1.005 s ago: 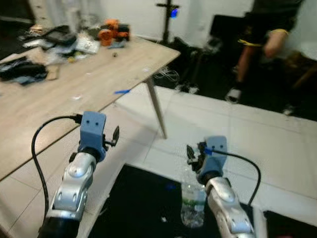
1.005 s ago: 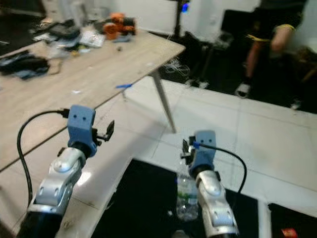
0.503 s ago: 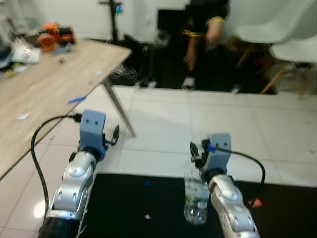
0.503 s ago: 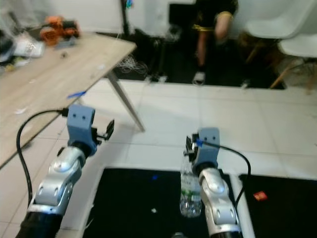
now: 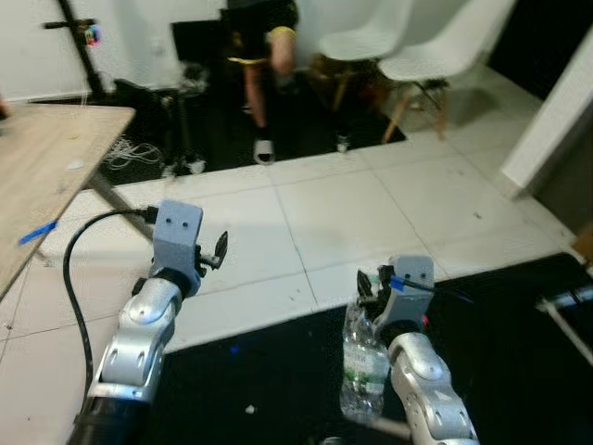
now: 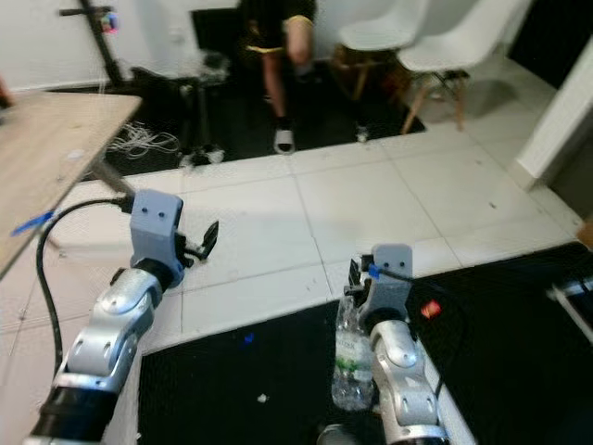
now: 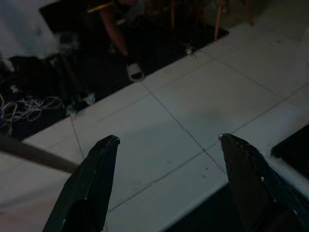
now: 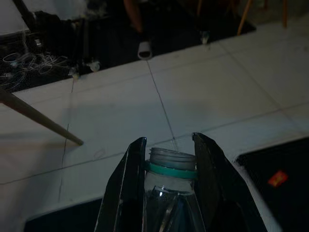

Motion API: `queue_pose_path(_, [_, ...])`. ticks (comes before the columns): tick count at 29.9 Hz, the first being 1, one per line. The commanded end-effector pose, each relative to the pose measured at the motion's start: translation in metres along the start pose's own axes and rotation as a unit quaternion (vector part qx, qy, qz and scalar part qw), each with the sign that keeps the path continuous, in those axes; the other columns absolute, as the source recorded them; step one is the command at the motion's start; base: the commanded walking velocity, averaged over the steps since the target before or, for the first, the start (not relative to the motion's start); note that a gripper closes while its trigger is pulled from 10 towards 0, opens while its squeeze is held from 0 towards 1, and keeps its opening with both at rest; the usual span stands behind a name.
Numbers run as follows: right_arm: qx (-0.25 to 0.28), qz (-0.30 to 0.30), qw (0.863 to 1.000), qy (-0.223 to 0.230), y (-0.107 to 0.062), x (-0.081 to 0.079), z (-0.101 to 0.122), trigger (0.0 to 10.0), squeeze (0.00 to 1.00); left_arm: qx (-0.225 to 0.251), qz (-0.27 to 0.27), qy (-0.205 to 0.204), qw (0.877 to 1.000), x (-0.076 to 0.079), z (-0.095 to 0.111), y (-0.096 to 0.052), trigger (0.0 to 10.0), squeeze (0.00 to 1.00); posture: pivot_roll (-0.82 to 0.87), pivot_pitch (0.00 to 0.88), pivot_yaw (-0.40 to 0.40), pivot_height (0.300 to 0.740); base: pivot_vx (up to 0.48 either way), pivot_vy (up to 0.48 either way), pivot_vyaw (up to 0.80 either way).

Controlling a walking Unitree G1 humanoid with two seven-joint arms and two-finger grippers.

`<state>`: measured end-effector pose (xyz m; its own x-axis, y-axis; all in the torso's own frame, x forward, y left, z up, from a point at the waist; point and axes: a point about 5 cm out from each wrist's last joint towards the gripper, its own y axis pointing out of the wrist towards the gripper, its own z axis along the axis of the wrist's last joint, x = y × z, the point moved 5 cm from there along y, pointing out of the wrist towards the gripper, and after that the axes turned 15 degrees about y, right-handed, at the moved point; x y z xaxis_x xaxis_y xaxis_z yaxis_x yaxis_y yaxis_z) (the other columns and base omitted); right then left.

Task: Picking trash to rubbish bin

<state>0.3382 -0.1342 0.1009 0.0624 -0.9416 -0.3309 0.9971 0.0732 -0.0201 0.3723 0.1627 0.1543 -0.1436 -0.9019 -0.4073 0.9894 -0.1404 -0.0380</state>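
A clear plastic bottle [image 5: 362, 362] with a green-and-white label hangs upright in my right gripper [image 5: 371, 286], whose fingers [image 8: 129, 181] are shut on its neck just below the green ring and uncapped mouth [image 8: 171, 158]. It is held over a black floor mat [image 5: 278, 389]. My left gripper [image 5: 219, 250] is raised at the left with its fingers [image 7: 96, 183] open and nothing between them, above white floor tiles. A small red scrap [image 6: 429, 310] lies on the mat to the right of the bottle.
A wooden table [image 5: 37, 176] stands at the left, with a slanted leg and loose cables behind it. A person's legs [image 5: 264, 74] stand at the back by a dark mat. Two white chairs [image 5: 408, 46] are at the back right. A white wall corner [image 5: 556, 120] rises on the right.
The camera has turned to the right: the table slid off to the left, and the chairs and wall corner came into view. Both grippers keep their pose, the right still holding the bottle.
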Motion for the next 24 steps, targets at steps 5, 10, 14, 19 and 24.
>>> queue_pose_path(5, [0.002, -0.023, 1.0, 0.002, -0.004, 0.011, -0.003, 10.0, 0.0, -0.001, -0.02, 0.01, 1.0, 0.005, 0.001, 0.004, 10.0, 0.0, 0.02, 0.136, 0.138, 0.74, 0.0, 0.0, -0.8])
queue_pose_path(10, [0.006, -0.022, 1.0, 0.002, -0.003, 0.008, -0.002, 10.0, 0.0, -0.005, -0.008, -0.001, 1.0, -0.001, 0.0, 0.006, 10.0, 0.0, 0.02, 0.132, 0.126, 0.74, 0.0, 0.0, -0.8])
queue_pose_path(14, [-0.002, -0.002, 1.0, -0.006, 0.002, 0.001, -0.002, 10.0, 0.0, -0.017, 0.02, -0.017, 1.0, -0.009, -0.007, 0.004, 10.0, 0.0, 0.0, 0.131, 0.082, 0.74, 0.0, 0.0, -0.8])
queue_pose_path(19, [-0.015, 0.035, 0.999, -0.025, 0.012, -0.004, 0.003, 10.0, 0.0, -0.025, 0.061, -0.04, 0.997, -0.013, -0.016, -0.009, 10.0, 0.0, -0.01, 0.135, -0.016, 0.74, 0.0, 0.0, -0.8])
queue_pose_path(24, [-0.022, 0.048, 0.998, -0.032, 0.016, -0.005, 0.002, 10.0, 0.0, -0.031, 0.077, -0.048, 0.995, -0.015, -0.02, -0.014, 10.0, 0.0, 0.01, 0.135, -0.045, 0.74, 0.0, 0.0, -0.8])
